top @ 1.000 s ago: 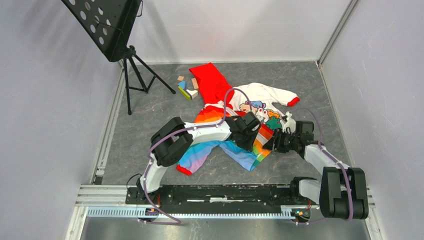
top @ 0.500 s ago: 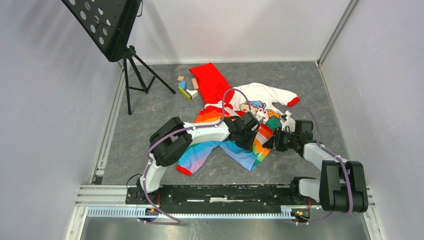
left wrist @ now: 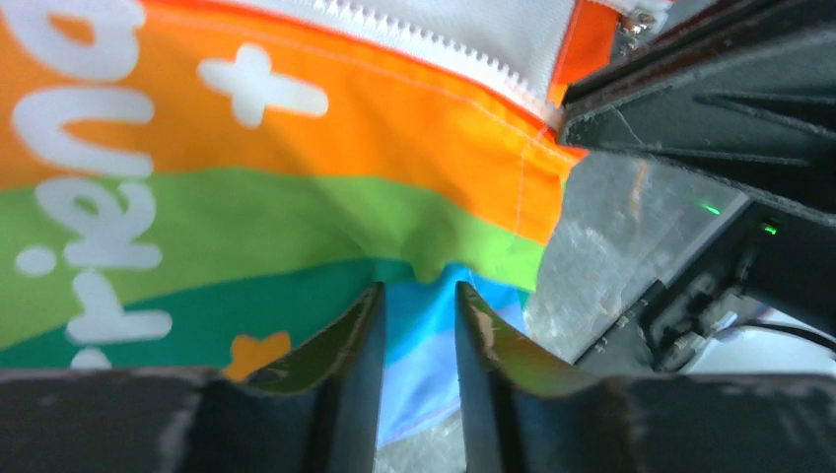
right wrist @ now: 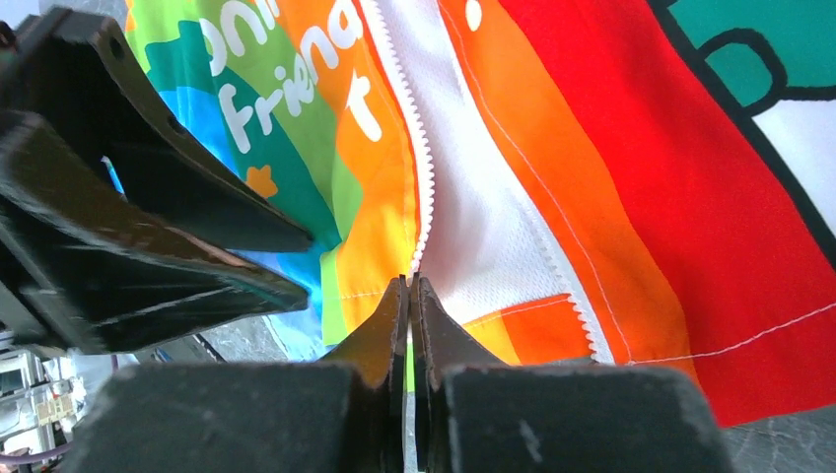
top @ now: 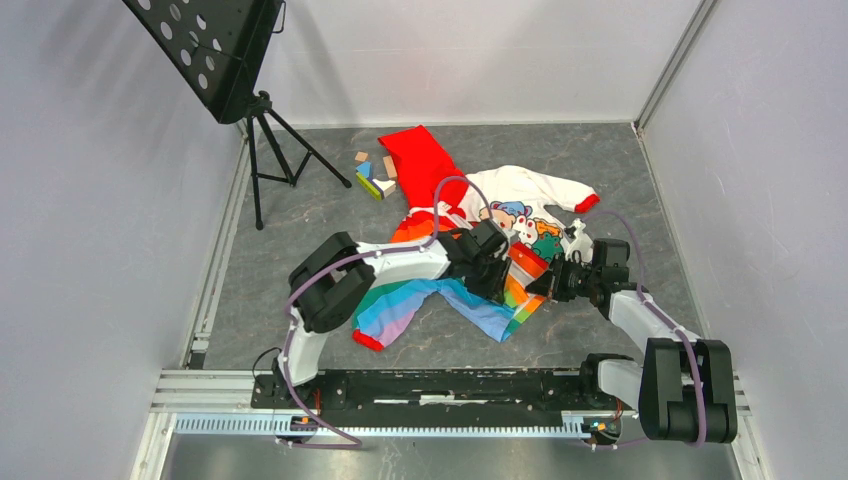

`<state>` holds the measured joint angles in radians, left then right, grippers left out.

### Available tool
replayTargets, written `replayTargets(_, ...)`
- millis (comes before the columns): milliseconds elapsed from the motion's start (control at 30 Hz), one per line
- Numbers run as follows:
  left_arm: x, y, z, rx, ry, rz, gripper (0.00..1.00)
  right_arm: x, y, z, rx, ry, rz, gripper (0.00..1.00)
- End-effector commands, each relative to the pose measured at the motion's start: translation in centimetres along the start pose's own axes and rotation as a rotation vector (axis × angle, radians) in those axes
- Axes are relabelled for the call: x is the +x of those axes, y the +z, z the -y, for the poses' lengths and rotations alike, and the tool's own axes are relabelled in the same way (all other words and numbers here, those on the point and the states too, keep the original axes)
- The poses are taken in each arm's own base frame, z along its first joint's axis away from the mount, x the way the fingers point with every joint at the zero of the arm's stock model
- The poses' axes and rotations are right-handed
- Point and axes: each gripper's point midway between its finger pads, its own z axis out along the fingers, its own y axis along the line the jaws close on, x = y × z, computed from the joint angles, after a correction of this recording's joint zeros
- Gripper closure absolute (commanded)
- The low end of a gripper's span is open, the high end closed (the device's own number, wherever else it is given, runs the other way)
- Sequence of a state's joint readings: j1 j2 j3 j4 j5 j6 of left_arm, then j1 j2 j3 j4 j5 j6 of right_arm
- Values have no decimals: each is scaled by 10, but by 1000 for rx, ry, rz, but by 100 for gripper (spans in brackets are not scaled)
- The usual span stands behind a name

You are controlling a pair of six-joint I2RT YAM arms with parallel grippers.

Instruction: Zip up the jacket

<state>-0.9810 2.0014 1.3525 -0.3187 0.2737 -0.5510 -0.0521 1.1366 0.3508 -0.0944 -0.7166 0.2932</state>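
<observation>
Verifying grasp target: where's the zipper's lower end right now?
Right wrist view, centre: the zipper's lower end meets the jacket hem right at the tips of the shut right end effector, with the left end effector close by.

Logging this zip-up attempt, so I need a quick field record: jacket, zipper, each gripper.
jacket: lying open, lettered front facing up
zipper: unzipped, its two rows of teeth apart
left gripper: jaws apart over the blue stripe near the hem
right gripper: shut, apparently pinching the hem at the zipper's bottom end
</observation>
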Motion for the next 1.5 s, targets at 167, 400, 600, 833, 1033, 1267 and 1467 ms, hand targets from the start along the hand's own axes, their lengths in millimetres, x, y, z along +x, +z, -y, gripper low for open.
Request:
replayTargets(167, -37, -61, 73, 560, -340, 71, 36, -10, -5, -29, -123, 7, 54, 100)
replayTargets(400, -45, -56, 78, 758, -651, 88, 48, -24, -11, -41, -152, 20, 113, 100)
replayTargets(600, -40, -44, 63, 754, -750, 113, 47, -28, -13, -48, -178, 50, 133, 100)
replayTargets(833, -41, -23, 49, 734, -818, 131, 52, -24, -13, -52, -208, 67, 129, 100)
replayTargets(1033, -45, -13, 45, 729, -825, 140, 61, -21, -14, -53, -215, 68, 123, 100)
replayTargets(1267, -49, -13, 47, 718, -766, 158, 60, -18, -14, -52, -212, 58, 111, 100)
replayTargets(1467, -52, -19, 52, 753, -728, 180, 60, -18, -14, -52, -215, 58, 106, 100)
